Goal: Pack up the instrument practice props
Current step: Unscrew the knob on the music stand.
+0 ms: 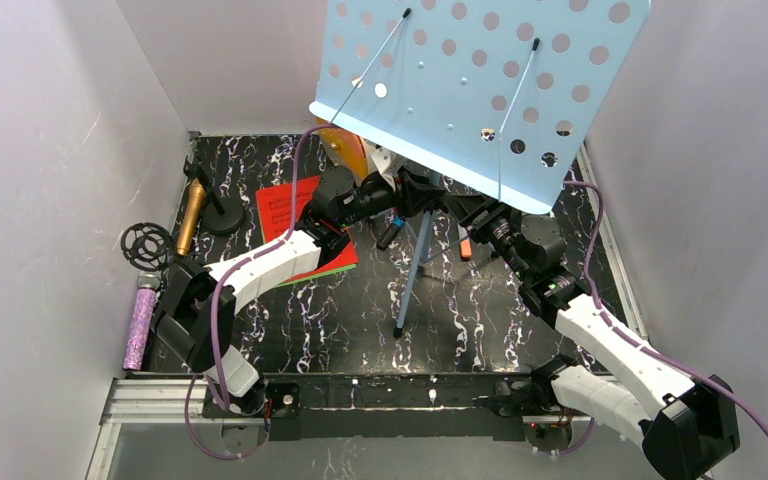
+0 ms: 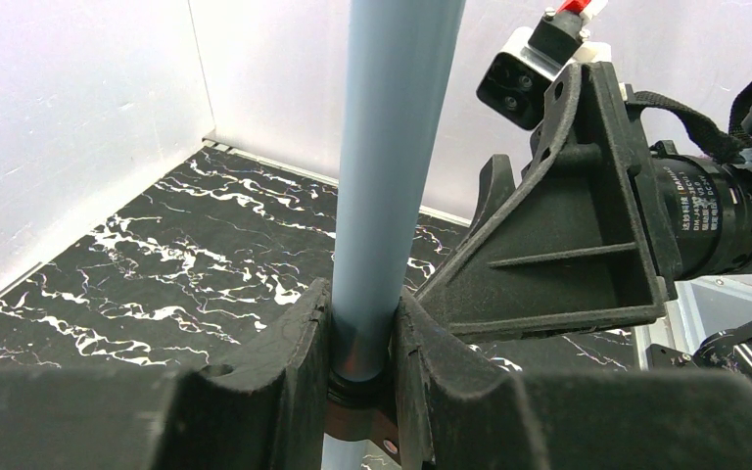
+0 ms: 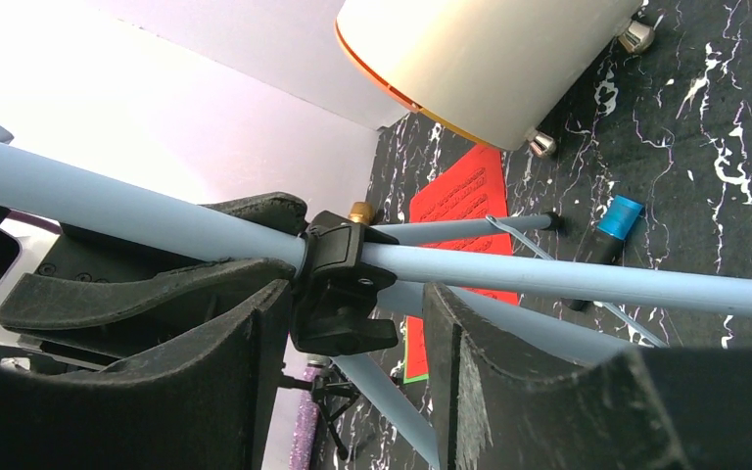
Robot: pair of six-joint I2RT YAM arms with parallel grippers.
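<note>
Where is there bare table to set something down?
Bare: the strip of table between the red sheet and the near edge; also right of the music stand's front leg. Crowded: left edge, with gold microphone and purple microphone.

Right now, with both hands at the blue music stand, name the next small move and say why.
Probably close the right hand on the black collar: its fingers straddle it with a gap on one side, so it is not gripped yet. The left hand is clamped on the pale-blue pole, which should steady the stand.
</note>
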